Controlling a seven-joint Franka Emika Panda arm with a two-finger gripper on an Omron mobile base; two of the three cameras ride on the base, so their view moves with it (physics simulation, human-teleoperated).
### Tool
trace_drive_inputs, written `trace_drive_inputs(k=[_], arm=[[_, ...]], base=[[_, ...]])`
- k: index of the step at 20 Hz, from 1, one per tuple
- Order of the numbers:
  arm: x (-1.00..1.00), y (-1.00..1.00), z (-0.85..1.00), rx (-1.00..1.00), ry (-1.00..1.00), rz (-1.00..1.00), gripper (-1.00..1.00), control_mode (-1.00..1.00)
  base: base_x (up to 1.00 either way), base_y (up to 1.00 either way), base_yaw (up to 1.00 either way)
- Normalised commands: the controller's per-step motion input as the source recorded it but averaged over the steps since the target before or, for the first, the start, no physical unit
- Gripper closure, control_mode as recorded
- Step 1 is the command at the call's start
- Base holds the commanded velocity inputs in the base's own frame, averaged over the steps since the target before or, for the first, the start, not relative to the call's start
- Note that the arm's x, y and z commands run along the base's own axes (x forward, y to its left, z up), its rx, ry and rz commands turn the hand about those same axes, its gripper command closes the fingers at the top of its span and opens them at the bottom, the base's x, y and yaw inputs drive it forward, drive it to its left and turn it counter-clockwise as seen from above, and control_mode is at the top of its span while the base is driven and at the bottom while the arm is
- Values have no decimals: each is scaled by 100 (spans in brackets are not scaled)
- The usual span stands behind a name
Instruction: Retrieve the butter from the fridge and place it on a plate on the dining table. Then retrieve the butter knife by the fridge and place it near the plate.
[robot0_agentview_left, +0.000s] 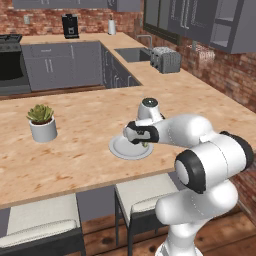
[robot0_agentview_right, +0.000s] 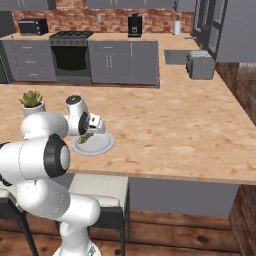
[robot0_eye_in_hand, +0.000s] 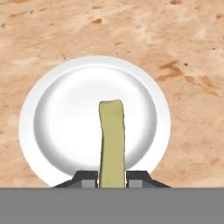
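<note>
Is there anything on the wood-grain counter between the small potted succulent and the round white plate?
No. In the left base view, bare light wood counter runs from the potted succulent to the round white plate.

The plate looks smooth, glossy white ceramic on the matt, mottled wood-grain dining table; the butter looks dull and waxy.

Butter yellowish-olive; plate pale grey-white; dining table light wood grain, tan with darker brown flecks; plant green in white pot; far walls red brick
</note>
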Motion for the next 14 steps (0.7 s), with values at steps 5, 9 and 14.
trace_drive_inputs(k=[5, 9, 14], arm=[[6, 8, -10, 0, 0, -2, 100, -100], [0, 1, -10, 0, 0, -2, 100, -100], [0, 0, -19, 0, 0, -3, 100, -100]], base=[[0, 0, 0], [0, 0, 0], [0, 0, 0]])
